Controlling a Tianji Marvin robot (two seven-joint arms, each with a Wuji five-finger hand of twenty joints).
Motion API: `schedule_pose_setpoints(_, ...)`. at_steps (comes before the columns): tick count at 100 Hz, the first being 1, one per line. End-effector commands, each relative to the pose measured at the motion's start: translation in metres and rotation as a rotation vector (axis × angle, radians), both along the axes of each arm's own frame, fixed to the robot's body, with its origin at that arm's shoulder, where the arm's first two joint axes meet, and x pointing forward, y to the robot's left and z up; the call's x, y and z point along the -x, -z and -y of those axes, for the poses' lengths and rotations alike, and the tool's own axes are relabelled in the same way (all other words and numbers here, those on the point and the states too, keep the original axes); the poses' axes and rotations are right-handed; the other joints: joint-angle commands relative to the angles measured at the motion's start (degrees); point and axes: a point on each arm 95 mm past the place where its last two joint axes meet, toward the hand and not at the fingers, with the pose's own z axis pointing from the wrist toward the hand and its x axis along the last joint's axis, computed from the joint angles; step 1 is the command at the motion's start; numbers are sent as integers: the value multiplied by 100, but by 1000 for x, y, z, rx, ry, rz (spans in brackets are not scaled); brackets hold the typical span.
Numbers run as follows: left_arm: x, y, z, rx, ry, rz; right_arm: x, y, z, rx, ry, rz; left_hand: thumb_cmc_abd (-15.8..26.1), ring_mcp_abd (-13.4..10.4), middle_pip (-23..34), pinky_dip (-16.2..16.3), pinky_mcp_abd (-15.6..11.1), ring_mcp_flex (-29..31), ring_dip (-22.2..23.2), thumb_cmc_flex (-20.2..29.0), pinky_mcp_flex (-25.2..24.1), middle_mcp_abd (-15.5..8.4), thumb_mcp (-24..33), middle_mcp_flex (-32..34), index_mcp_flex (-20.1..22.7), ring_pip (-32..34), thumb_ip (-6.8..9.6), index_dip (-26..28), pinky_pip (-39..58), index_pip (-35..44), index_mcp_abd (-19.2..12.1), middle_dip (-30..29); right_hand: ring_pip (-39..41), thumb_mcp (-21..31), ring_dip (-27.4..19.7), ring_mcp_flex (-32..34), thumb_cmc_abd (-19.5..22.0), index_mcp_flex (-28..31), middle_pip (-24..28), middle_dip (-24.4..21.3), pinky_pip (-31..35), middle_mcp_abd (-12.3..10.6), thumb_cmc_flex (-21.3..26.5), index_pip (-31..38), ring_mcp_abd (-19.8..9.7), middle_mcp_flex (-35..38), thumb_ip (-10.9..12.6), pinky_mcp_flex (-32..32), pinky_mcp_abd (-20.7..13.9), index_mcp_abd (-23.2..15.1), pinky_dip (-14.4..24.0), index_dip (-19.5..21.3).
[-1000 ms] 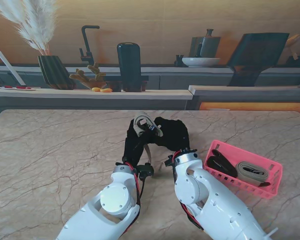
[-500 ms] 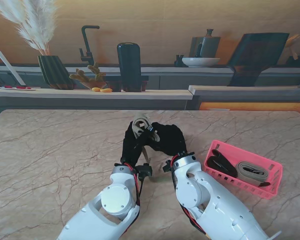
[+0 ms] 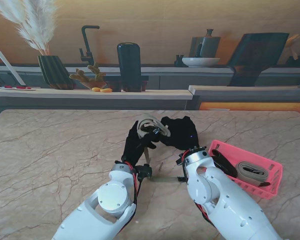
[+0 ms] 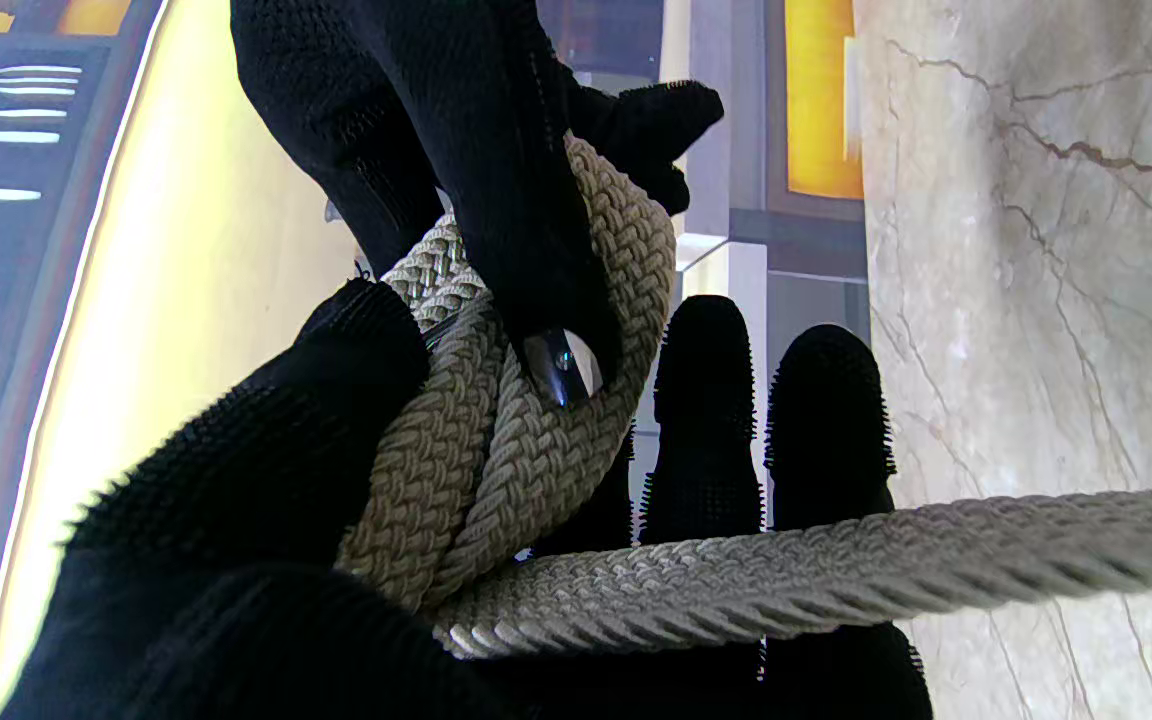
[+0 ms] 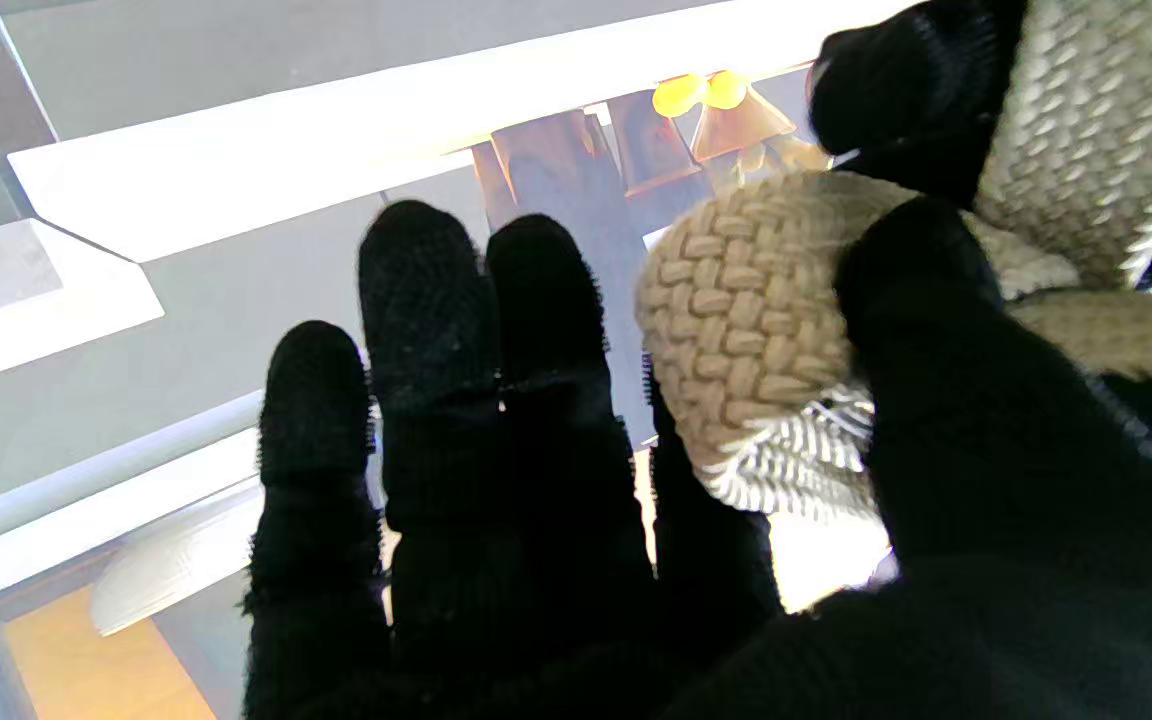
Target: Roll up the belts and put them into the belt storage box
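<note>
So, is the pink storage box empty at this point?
No, the pink storage box already holds a rolled beige belt and a black belt.

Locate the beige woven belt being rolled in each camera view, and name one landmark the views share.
Stand view: beige woven belt at table centre, held between left robot hand and right robot hand.
Left wrist view: coil mid-frame, its tail running to the frame's edge.
Right wrist view: coil beside the thumb.
Shared landmark: the black-gloved fingers pinching the coil.

glossy white arms (image 3: 217,200) with red and black wrist cables, each hand (image 3: 180,132) in black knit glove.
</note>
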Motion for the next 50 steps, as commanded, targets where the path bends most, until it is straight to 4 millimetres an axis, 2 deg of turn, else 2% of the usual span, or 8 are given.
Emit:
schedule_pose_setpoints(1, 2, 2, -2, -5, -24, 6, -5, -8, 12, 15, 21, 20, 64, -151, 546, 181, 46, 143, 194, 181, -91, -337, 232, 505, 220, 233, 152, 115, 313, -89, -318, 483, 124, 1050, 81, -33, 716, 189, 157, 68, 150, 191, 881, 276, -152, -68, 422, -136, 109, -319, -71, 106)
schedule_pose_setpoints(5, 1, 2, -3, -8, -25, 9, -5, -8, 13, 19, 20, 18, 80, -150, 572, 223, 37, 102, 214, -40, -153, -348, 318, 424, 210, 228, 235, 131, 308, -110, -329, 403, 124, 1055, 84, -34, 709, 194, 153, 72, 140, 191, 881, 267, -152, -67, 420, -149, 105, -320, -74, 111)
schedule_pose_setpoints(7, 1, 2, -4, -9, -25, 11, -5, -8, 13, 21, 20, 17, 45, -129, 677, 271, 55, 68, 235, -245, -191, -344, 489, 356, 208, 208, 296, 146, 287, -137, -322, 100, 122, 1058, 84, -38, 708, 201, 151, 74, 132, 191, 880, 265, -151, -66, 419, -159, 109, -320, -75, 116)
schedule_pose_setpoints(20, 1, 3, -7, -20, -13, 21, -5, -9, 16, 28, 24, 21, -239, -108, 567, 325, 81, -41, 253, -673, -314, -349, 540, 221, 116, 127, 306, 95, 250, -340, -294, -87, 123, 1074, 95, -40, 711, 205, 135, 84, 122, 203, 877, 239, -140, -51, 415, -161, 116, -287, -73, 133)
schedule_pose_setpoints(35, 1, 3, -10, -34, 11, 22, -7, -14, 19, 41, 34, 41, -285, -125, 575, 334, 86, -41, 274, -493, -328, -385, 698, 251, 115, 114, 318, 78, 227, -417, -307, -65, 124, 1077, 106, -44, 728, 192, 122, 95, 121, 193, 870, 224, -143, -61, 409, -156, 106, -302, -69, 151)
schedule_pose_setpoints(50, 1, 3, -13, -58, 34, 31, -10, -21, 24, 62, 23, 52, -244, -135, 727, 379, 48, 68, 369, -435, -277, -423, 697, 418, 356, 202, 299, 149, 303, -341, -395, 79, 124, 1064, 126, -81, 762, 166, 121, 123, 113, 180, 885, 221, -179, -98, 402, -158, 93, -340, -63, 205)
